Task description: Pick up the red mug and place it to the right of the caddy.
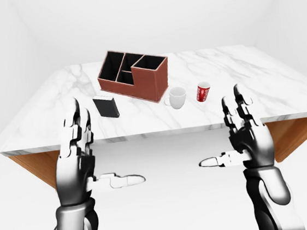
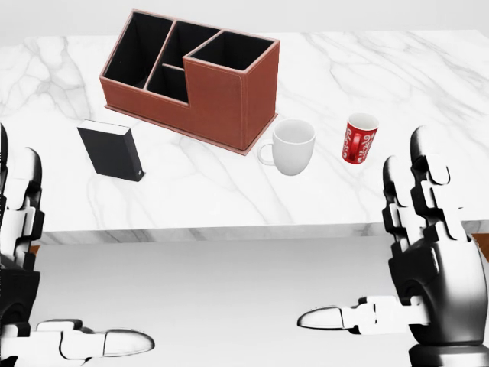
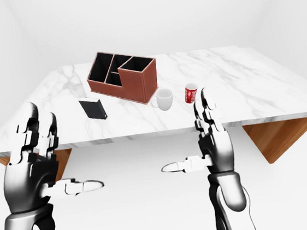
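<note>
On your worktop, the caddy stands left of a white mug; the red mug, white-patterned with no legible writing, stands just right. Your left hand and right hand hover spread wide, holding nothing.

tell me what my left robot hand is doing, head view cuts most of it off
observer: the left-eye view shows the whole left robot hand. It is open, fingers up, thumb pointing inward, holding nothing.
operator: where does the table end past the red mug
observer: the table runs on well to the right of the red mug, and its right end shows in both eye views.
operator: anything under the top
observer: a wooden base shows beneath the marble at both ends.
</note>
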`<state>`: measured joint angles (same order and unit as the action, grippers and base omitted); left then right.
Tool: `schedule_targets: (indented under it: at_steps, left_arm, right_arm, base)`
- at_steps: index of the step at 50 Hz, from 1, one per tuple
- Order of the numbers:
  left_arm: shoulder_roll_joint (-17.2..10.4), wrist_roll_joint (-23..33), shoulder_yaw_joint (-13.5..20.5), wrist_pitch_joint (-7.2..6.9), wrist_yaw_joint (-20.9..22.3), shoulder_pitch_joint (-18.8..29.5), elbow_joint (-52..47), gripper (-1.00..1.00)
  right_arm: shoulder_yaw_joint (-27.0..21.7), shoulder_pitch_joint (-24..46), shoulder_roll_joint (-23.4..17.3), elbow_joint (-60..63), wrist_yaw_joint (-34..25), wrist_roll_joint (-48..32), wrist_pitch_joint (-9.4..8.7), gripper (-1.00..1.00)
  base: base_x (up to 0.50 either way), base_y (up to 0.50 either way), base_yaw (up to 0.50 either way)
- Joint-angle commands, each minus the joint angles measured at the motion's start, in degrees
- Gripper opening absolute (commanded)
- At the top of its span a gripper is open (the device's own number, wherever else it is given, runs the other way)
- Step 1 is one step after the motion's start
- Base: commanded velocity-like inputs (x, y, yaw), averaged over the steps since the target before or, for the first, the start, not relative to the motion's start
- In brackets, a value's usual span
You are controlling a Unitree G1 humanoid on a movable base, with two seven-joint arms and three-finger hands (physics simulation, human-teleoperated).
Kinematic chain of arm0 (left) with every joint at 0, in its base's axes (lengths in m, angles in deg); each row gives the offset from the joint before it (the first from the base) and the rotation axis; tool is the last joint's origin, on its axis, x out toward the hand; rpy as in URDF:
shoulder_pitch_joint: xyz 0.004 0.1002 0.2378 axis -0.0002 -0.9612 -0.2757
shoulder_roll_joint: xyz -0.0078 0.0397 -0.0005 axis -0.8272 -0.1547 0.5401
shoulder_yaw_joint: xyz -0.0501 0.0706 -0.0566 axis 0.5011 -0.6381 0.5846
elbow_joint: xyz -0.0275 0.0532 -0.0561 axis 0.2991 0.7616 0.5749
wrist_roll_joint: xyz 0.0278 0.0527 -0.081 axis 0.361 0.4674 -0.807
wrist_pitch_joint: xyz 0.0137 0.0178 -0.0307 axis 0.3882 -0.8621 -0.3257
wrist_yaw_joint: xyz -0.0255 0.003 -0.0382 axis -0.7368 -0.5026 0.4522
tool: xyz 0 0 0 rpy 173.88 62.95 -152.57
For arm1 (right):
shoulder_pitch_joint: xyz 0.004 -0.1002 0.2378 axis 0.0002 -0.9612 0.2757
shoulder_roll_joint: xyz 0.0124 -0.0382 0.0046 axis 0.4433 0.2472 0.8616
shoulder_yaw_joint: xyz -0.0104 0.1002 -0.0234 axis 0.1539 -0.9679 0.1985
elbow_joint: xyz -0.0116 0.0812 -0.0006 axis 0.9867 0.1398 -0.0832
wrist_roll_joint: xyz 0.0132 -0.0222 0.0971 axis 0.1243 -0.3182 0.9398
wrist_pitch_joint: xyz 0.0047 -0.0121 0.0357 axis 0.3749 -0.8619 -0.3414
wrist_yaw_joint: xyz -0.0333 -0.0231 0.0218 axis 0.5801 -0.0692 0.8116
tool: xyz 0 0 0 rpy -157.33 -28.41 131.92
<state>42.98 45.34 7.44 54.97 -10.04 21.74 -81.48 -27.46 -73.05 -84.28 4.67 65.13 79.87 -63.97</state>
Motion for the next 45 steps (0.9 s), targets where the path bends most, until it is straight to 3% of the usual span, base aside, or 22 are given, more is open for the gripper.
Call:
schedule_targets:
  at_steps: [1,12,26,30,38,45]
  left_arm:
    - [0.19,3.23,-2.79,0.0,-0.1,-2.64,-10.93,1.0]
    - [0.37,3.15,-2.97,0.0,0.35,-3.12,-11.7,1.0]
    - [0.4,3.16,-3.47,0.0,0.22,-3.4,-11.05,1.0]
    - [0.24,3.13,-3.5,0.0,0.13,-3.33,-11.06,1.0]
    - [0.44,2.85,-2.84,0.0,0.35,-3.19,-11.59,1.0]
    - [0.53,2.74,-2.78,0.0,0.52,-3.46,-11.71,1.0]
  right_arm:
    - [0.19,-2.98,0.44,8.77,-1.44,1.24,0.0,1.0]
    - [0.23,-3.69,0.47,9.28,-2.63,2.1,0.0,1.0]
    - [0.84,-4.13,0.61,9.67,-2.12,1.16,0.0,1.0]
    - [1.08,-3.56,0.45,9.38,-0.81,-1.02,0.0,1.0]
    - [-0.87,-2.72,1.22,10.71,-0.79,3.27,0.0,1.0]
    - [-0.52,-3.2,0.81,10.79,-1.03,2.92,0.0,1.0]
  base:
    - [0.0,0.0,0.0]
    - [0.0,0.0,0.0]
    - [0.0,-0.45,0.0]
    - [0.0,0.0,0.0]
    - [0.0,0.0,0.0]
    - [0.38,-0.02,0.0]
